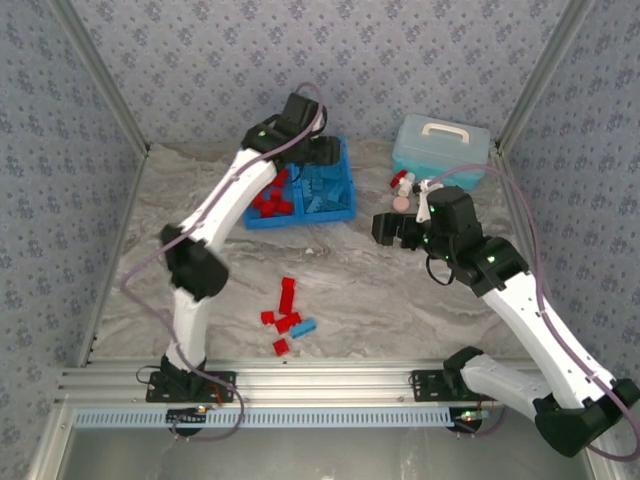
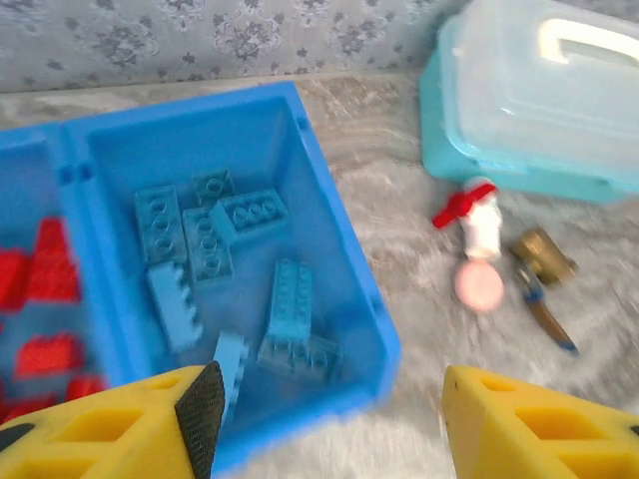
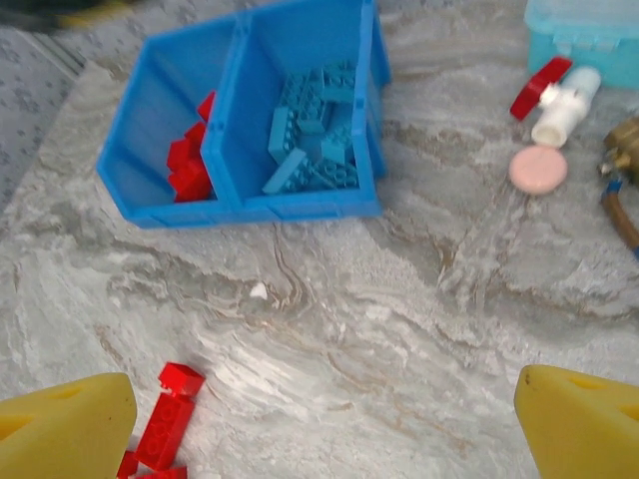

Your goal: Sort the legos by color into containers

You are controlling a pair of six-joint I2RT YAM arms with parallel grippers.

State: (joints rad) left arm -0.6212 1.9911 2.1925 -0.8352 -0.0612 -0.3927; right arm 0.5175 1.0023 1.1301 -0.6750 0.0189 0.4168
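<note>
My left pincer [image 2: 324, 414] hangs open and empty over the bright blue tray [image 2: 334, 249]: light blue legos [image 2: 210, 239] jumbled in its right compartment, red legos [image 2: 45, 274] in the left. My right pincer [image 3: 324, 419] gapes wide above the tabletop [image 3: 399, 299], where loose red bricks [image 1: 285, 305] and one blue brick [image 1: 304, 327] lie.

A bright blue tray [image 2: 344, 259] sits near the far edge of the marbled worktop [image 2: 399, 190]; its right compartment [image 2: 250, 130] holds several light blue legos [image 2: 210, 244] lying loose, and its left compartment [image 2: 30, 180] holds red legos [image 2: 45, 264]; right of the tray stands a pale blue lidded case [image 2: 519, 110]; before it lie a red-handled white valve [image 2: 477, 222], a pink disc [image 2: 479, 286] and a brass fitting [image 2: 539, 257]; the left gripper [image 2: 324, 414] hangs over the tray's near right corner, yellow jaws apart, nothing between them.
</note>
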